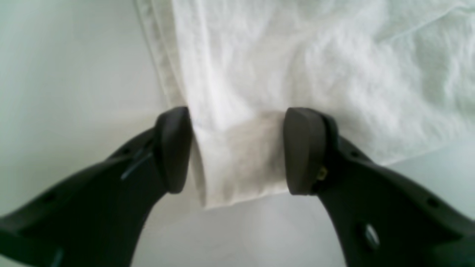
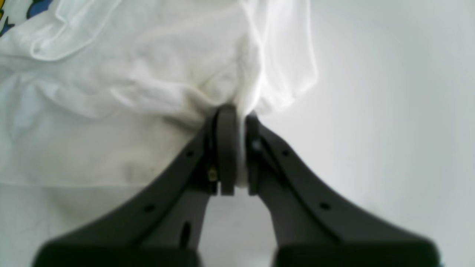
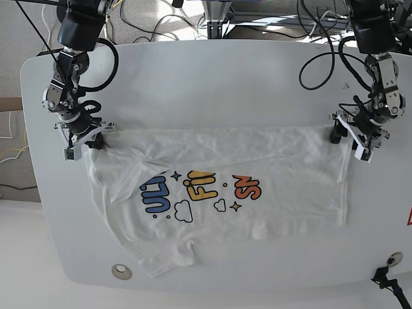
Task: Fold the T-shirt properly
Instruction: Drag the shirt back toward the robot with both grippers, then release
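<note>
The white T-shirt lies spread on the white table, with its blue, yellow and orange-red letter print facing up. My left gripper is open, and a hemmed corner of the T-shirt lies between its two pads without being pinched. In the base view my left gripper is at the shirt's right edge. My right gripper is shut on a bunched fold of the T-shirt. In the base view my right gripper is at the shirt's far left corner.
Cables hang over the table's back edge behind both arms. A round metal grommet sits near the front left edge. A black fitting sits at the front right corner. The shirt's lower part reaches close to the front edge.
</note>
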Motion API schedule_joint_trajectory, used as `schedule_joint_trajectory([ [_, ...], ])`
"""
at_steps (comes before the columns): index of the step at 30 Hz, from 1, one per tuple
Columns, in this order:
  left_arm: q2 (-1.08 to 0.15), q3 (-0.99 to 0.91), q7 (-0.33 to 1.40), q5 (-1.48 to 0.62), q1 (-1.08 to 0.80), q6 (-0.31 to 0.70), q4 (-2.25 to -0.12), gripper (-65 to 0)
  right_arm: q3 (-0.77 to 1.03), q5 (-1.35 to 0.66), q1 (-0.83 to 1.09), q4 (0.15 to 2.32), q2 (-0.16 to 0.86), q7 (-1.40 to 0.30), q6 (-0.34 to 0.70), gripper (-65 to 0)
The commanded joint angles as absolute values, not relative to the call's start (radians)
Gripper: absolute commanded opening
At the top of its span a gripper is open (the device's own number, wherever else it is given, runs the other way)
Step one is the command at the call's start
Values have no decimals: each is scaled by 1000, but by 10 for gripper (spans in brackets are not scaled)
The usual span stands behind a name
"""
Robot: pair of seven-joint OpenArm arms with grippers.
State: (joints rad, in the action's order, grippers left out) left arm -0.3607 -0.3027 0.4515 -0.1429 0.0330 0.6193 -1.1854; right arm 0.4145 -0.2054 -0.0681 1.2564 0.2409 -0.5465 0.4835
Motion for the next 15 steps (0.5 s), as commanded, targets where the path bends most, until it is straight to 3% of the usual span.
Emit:
schedule_joint_trajectory([
  [1,-378,-306,458,-134,30,616,-1193,-366,415,-196,-73,1267,249,-565,492,-650],
  [4,-378,-306,458,-134,25,616,-1194,-534,418,-196,-61,1267,249,-567,492,-650],
  [6,-378,-306,458,-134,-2,616,-1202,-598,420,-196,-51,1268,249,-567,492,-650],
  [15,-383,-312,458,-136,-200,618,-1346,-600,421,-197,150,1480,248,-602,490,-650],
])
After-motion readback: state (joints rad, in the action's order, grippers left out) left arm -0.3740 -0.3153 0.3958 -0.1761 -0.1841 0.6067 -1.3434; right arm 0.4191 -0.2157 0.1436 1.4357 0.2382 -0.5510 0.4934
